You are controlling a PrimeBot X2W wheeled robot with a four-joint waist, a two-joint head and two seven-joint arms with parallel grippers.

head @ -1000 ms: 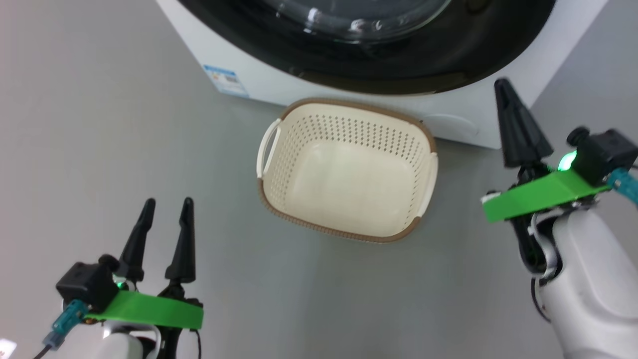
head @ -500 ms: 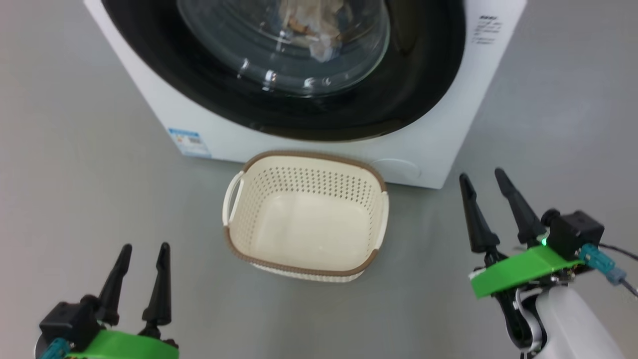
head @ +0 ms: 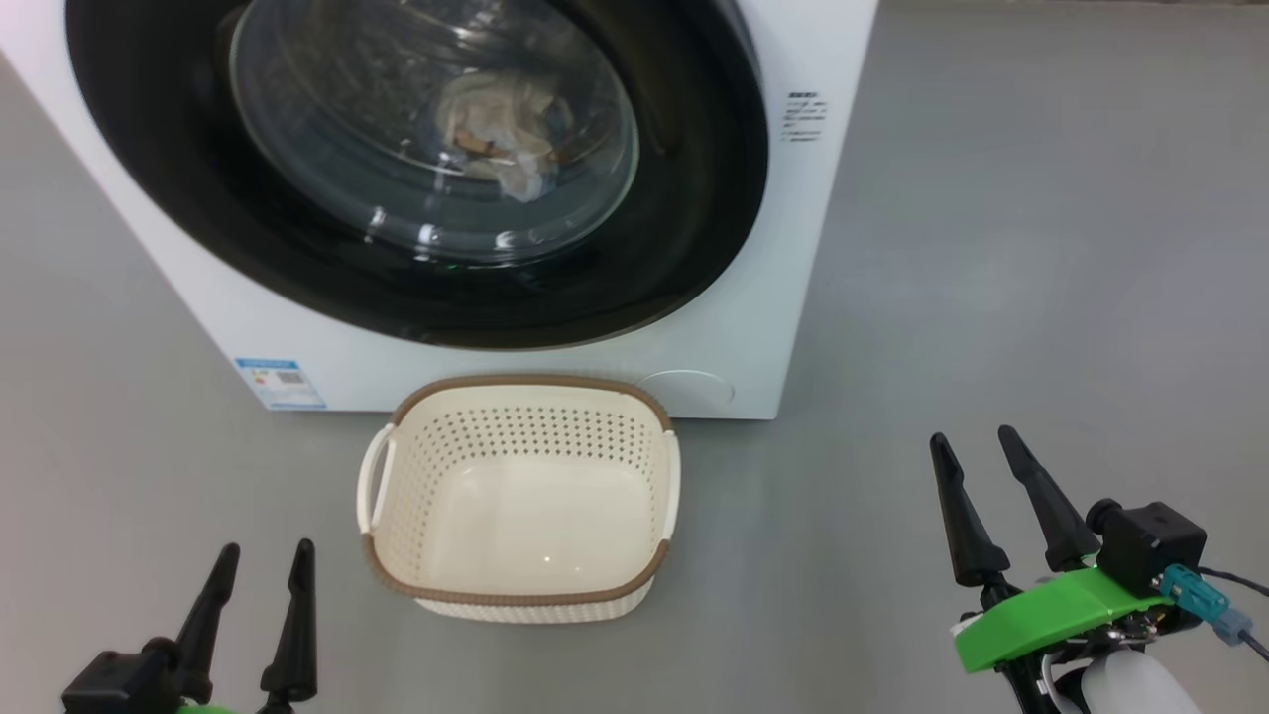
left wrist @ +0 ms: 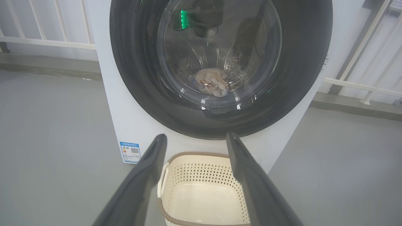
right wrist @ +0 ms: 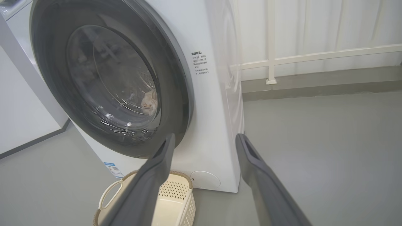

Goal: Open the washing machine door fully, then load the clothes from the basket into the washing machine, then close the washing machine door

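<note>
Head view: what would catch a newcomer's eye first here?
The large round door with glossy black rim and bulging glass, shut on the white washing machine, dominates the top; cream clothes lie behind the glass. Below it, on the grey floor, stands an empty cream perforated plastic basket with brown rim.

Grey floor [head: 991, 248], white railing [left wrist: 47, 43] behind, perhaps a white cabinet [right wrist: 19, 119]

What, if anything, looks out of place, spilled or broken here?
Nothing stands out. The washing machine door looks shut, and the clothes lie inside behind its glass. The basket stands upright and empty in front of the washing machine. No damage or spill shows.
</note>
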